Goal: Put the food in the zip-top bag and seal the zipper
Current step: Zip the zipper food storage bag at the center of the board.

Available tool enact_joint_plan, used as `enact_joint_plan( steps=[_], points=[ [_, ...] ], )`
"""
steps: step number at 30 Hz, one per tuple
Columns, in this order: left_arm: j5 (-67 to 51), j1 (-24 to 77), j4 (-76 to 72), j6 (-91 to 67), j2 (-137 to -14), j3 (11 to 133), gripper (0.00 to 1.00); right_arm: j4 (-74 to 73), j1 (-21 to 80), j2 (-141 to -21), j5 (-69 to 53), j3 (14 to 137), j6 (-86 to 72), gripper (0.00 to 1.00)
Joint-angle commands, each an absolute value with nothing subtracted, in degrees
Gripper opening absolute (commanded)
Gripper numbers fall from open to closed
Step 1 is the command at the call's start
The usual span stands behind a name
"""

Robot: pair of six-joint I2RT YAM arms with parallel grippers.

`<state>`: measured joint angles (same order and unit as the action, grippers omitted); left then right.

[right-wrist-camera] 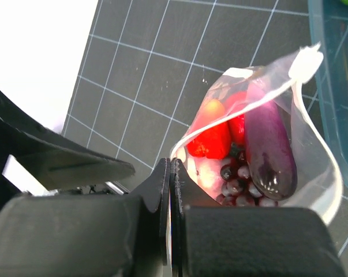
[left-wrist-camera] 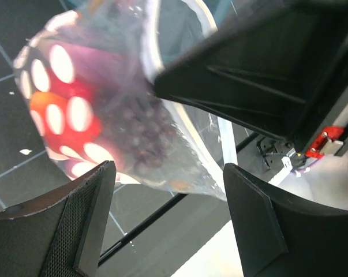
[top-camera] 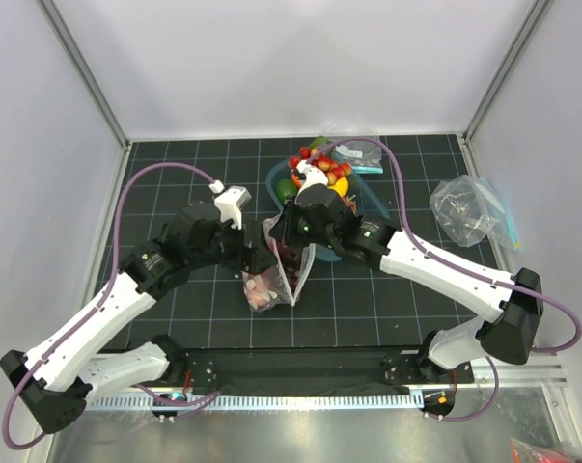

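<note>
Your right gripper [right-wrist-camera: 170, 173]: clamped on rim of clear white-dotted plastic bag [right-wrist-camera: 333, 179] | your left gripper [left-wrist-camera: 168, 170]: spread wide, holding nothing | bag: unsealed, held above black gridded mat [top-camera: 368, 309]; red sweet pepper, dark purple grape bunch [right-wrist-camera: 234, 182] inside

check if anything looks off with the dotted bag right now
Nothing spilled or torn. The dotted bag has its mouth gaping wide, unsealed, with the right gripper pinching just one end of the rim. The grape bunch and sweet pepper sit inside.
</note>
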<state>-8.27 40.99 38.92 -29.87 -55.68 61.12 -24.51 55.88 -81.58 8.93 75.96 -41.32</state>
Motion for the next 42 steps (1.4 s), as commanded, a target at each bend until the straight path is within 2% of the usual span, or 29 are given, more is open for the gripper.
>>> enact_joint_plan(
  steps=[1, 7, 19, 22, 23, 25, 26, 27, 32, 35, 39, 42],
  points=[
    [-4.23, 45.08, 34.89, -30.67, -56.69, 61.09, 0.78, -22.24, 56.16, -78.93, 11.95, 76.29, -43.41, 0.01],
    [8.6, 54.39, 33.84, -31.46, -56.69, 60.38, 0.78, -22.33, 56.16, -79.1, 15.12, 76.03, -44.3, 0.02],
    [19.67, 57.83, 34.37, -35.33, -65.21, 63.54, 0.75, -21.27, 56.16, -79.98, 14.06, 75.94, -43.68, 0.02],
    [21.0, 57.83, 34.28, -35.42, -66.53, 63.9, 0.6, -21.44, 56.16, -79.98, 14.33, 75.94, -42.81, 0.05],
    [21.7, 57.83, 34.36, -35.25, -66.62, 63.9, 0.38, -21.53, 56.16, -79.89, 14.33, 76.02, -42.45, 0.07],
    [22.41, 57.83, 35.5, -34.98, -66.45, 63.81, 0.19, -22.14, 56.07, -79.63, 14.59, 76.29, -40.36, 0.22],
    [23.37, 57.83, 36.03, -34.98, -66.27, 63.55, 0.04, -22.41, 56.16, -79.11, 15.02, 76.46, -39.65, 0.27],
    [23.81, 57.75, 37.43, -35.15, -66.01, 63.37, 0.0, -23.02, 56.16, -78.75, 15.64, 76.46, -38.94, 0.34],
    [23.04, 55.56, 41.3, -35.33, -62.76, 62.58, 0.0, -22.24, 56.07, -73.93, 20.03, 73.84, -33.42, 0.36],
    [16.98, 50.55, 46.13, -34.2, -60.92, 63.89, 0.0, -21.27, 55.64, -68.92, 24.85, 70.32, -31.12, 0.38],
    [12.23, 43.17, 49.22, -31.12, -59.24, 63.99, 0.0, -18.2, 54.06, -62.85, 27.42, 64.0, -27.18, 0.49],
    [7.04, 36.75, 49.74, -28.66, -59.24, 63.11, 0.0, -16.01, 51.69, -59.95, 25.15, 60.66, -23.05, 0.52]
  ],
)
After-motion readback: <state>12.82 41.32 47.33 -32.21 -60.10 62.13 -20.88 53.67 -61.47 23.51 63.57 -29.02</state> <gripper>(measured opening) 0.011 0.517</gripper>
